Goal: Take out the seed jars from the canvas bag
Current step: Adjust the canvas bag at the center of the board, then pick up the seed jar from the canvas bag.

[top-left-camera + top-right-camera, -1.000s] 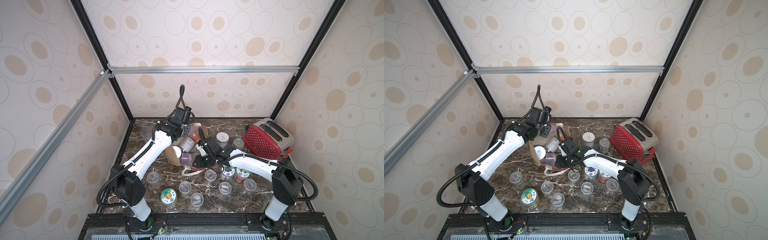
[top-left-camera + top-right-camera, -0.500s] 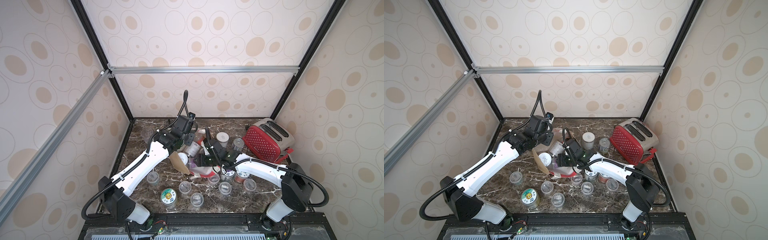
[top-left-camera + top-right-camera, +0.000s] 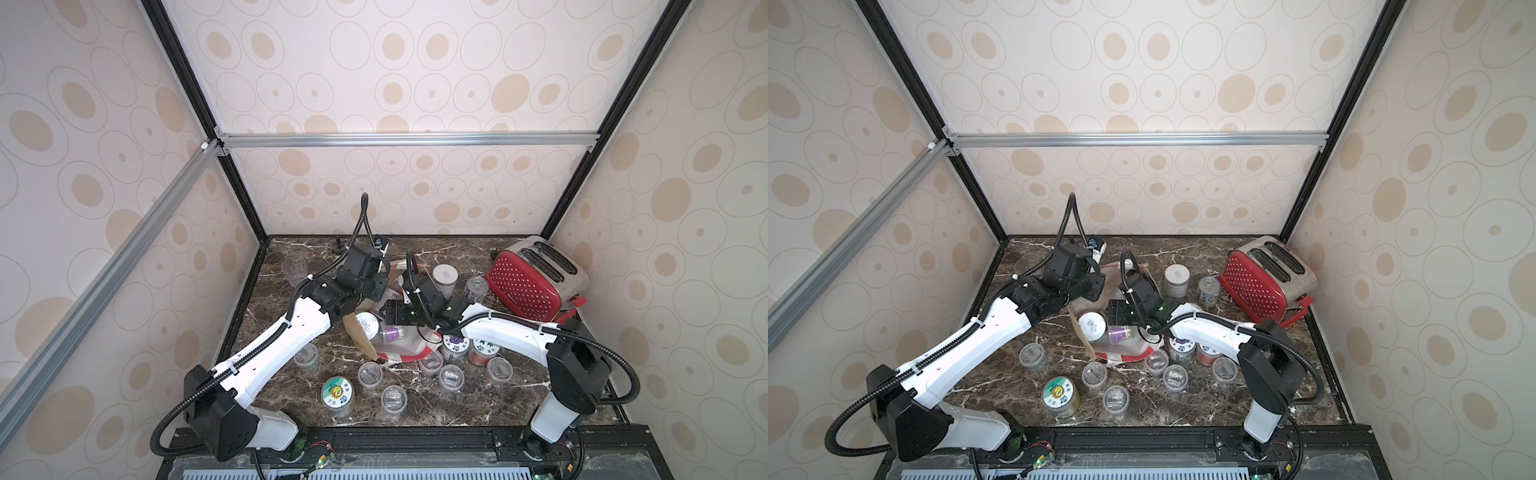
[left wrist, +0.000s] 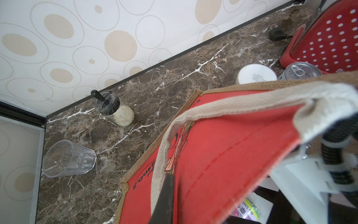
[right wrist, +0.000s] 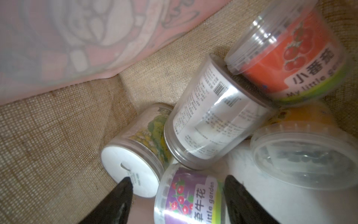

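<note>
Right gripper [image 5: 180, 203]: jaws spread inside canvas bag [image 4: 222, 147], one finger on each side of purple-labelled seed jar [image 5: 186, 194] | left gripper [image 4: 165, 186]: pressed together on bag's red side | bag: mid-table [image 3: 415, 409], several seed jars [image 5: 219, 124] piled inside | loose jars [image 3: 337, 395]: upright on table before bag

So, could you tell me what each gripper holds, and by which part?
Left gripper grips the canvas bag by its red side; right gripper is open, holding nothing.
</note>
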